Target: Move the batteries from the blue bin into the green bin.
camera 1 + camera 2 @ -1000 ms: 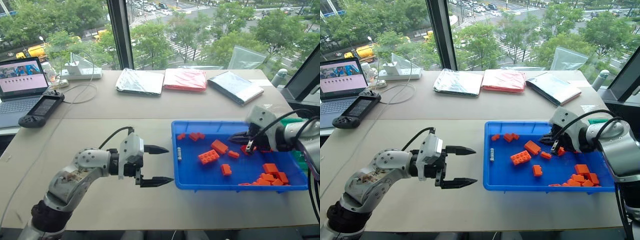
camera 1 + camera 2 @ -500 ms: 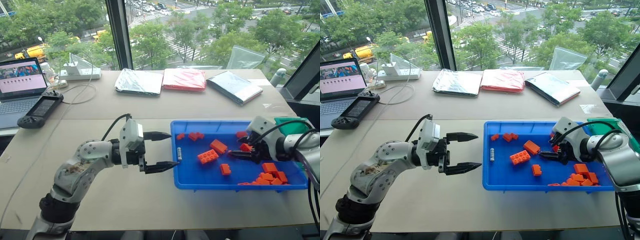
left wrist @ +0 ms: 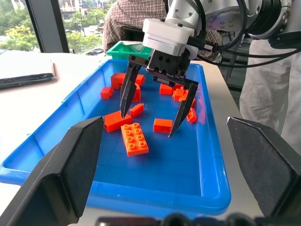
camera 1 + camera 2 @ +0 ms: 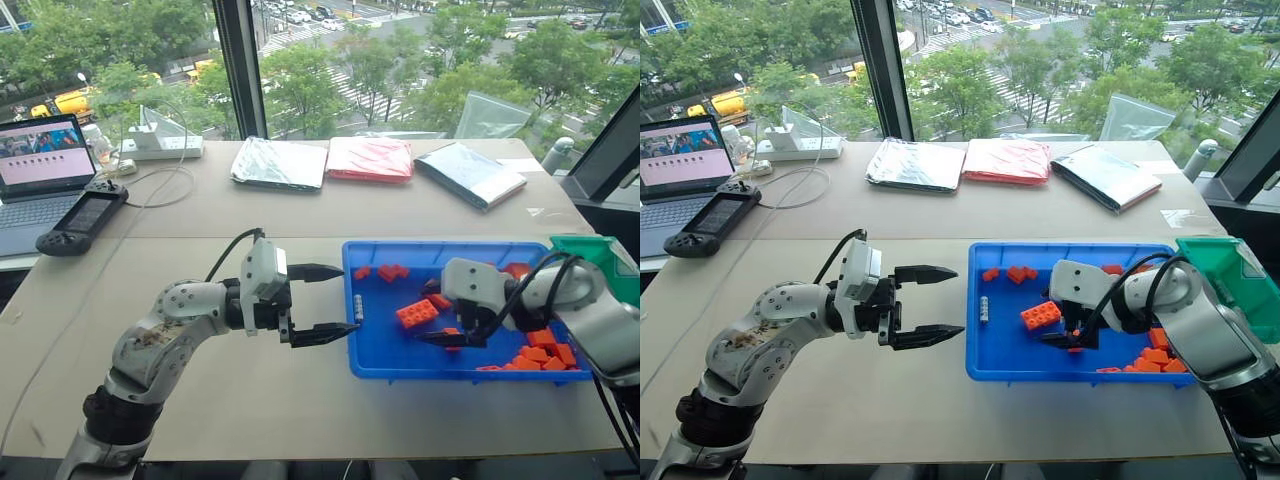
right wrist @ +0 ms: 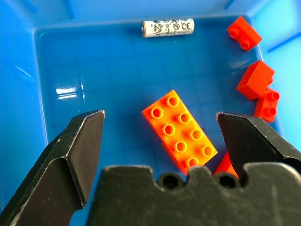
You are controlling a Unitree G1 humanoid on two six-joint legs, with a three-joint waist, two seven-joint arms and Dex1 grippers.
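Note:
One battery (image 4: 358,308), a small silvery cylinder, lies near the left end of the blue bin (image 4: 450,373), and the right wrist view shows it (image 5: 168,28) by the far wall. The green bin (image 4: 600,262) stands off the blue bin's right end. My right gripper (image 4: 432,315) hangs open over the blue bin, left of its middle, straddling a large orange brick (image 5: 179,132), with nothing between its fingers. My left gripper (image 4: 346,300) is open above the table just left of the blue bin, pointing at it, and holds nothing.
Several orange bricks (image 4: 540,350) are scattered in the blue bin, most at its right end. Three flat foil and red bags (image 4: 370,158) lie at the back. A laptop (image 4: 40,165) and controller (image 4: 85,215) sit far left. A person (image 3: 136,16) stands beyond the green bin.
My right gripper has opened and swung left across the blue bin, from about its middle to left of its middle. The left gripper has risen and shifted a little.

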